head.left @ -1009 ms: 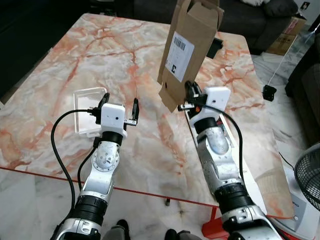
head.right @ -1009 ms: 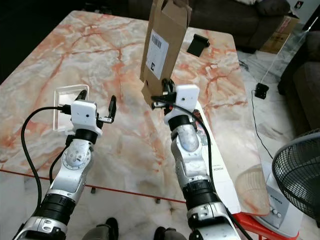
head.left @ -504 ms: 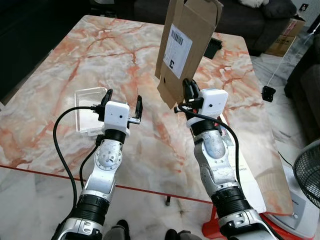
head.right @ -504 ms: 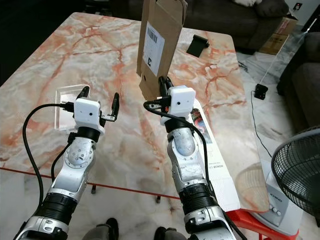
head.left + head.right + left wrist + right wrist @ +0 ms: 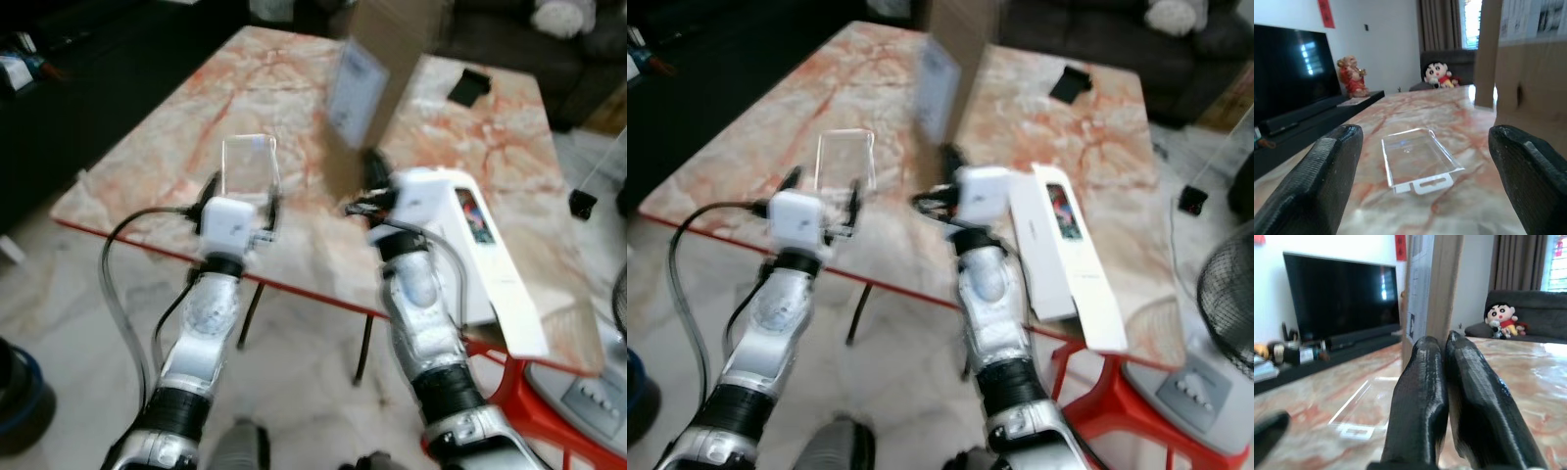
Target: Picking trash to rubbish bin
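Note:
A tall brown cardboard box point(image 5: 380, 61) with a white label stands upright over the marble table point(image 5: 147, 157). My right gripper point(image 5: 370, 172) is shut on its lower edge; in the right wrist view the black fingers point(image 5: 1422, 382) are pressed together against the cardboard point(image 5: 1434, 289). My left gripper point(image 5: 241, 192) is open near the table's front edge, with nothing between its fingers. Just beyond it a clear plastic tray point(image 5: 1418, 164) lies flat on the table, and the cardboard point(image 5: 1530, 83) hangs beside it. The eye views are blurred.
A long white box point(image 5: 490, 259) lies on the table's right side and a small black object point(image 5: 468, 85) farther back. A red stool frame point(image 5: 509, 392) and a fan point(image 5: 1229, 294) stand at the right. A dark round container point(image 5: 15, 401) sits on the floor at the left.
The whole view has shifted and blurred: the camera has pulled back from the table. My right gripper still holds the cardboard box, and both grippers now sit near the table's front edge.

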### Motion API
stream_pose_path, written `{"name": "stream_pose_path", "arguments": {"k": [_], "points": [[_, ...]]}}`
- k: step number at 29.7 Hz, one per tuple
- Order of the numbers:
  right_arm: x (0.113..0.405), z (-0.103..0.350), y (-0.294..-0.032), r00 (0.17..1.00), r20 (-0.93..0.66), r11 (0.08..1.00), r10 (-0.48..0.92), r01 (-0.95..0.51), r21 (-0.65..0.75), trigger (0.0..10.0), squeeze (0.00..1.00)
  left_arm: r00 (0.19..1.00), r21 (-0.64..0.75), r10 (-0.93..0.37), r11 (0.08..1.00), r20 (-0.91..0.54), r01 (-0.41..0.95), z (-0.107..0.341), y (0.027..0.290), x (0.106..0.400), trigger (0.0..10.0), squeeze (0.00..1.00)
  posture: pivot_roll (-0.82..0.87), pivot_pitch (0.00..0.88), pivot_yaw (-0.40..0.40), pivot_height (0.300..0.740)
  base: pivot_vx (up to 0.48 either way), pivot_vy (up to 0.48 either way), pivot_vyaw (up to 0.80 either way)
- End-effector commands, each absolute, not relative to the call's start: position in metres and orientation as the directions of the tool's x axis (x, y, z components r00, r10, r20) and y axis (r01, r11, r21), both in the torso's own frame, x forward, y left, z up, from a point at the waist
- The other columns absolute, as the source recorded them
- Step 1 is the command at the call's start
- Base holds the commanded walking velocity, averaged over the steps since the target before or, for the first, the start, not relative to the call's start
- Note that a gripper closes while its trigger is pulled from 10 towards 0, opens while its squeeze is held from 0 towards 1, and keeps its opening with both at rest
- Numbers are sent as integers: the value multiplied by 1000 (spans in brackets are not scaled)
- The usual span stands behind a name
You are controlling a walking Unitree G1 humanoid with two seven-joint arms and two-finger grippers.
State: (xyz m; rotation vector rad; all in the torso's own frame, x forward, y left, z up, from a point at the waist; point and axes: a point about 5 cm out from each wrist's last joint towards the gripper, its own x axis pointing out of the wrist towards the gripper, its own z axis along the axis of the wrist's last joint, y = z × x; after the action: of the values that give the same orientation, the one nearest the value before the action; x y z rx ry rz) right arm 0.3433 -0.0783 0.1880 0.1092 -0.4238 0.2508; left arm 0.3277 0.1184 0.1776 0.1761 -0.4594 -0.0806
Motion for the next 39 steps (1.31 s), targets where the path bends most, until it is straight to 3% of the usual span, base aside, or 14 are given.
{"name": "stream_pose_path", "arguments": {"k": [1, 24, 39], "points": [[344, 197, -80, 868, 454, 964, 204, -258, 60, 10000, 0, 879, 201, -138, 978, 456, 50, 185, 113, 328, 10000, 0, 58, 125, -88, 740, 0, 0, 0], [345, 195, -93, 880, 439, 971, 180, -230, 65, 10000, 0, 884, 193, -141, 979, 446, 59, 184, 112, 327, 10000, 0, 45, 154, -98, 740, 0, 0, 0], [346, 193, -96, 888, 428, 972, 168, -221, 77, 10000, 0, 887, 192, -138, 980, 441, 57, 183, 113, 327, 10000, 0, 45, 167, -99, 740, -257, 0, 0]]}}
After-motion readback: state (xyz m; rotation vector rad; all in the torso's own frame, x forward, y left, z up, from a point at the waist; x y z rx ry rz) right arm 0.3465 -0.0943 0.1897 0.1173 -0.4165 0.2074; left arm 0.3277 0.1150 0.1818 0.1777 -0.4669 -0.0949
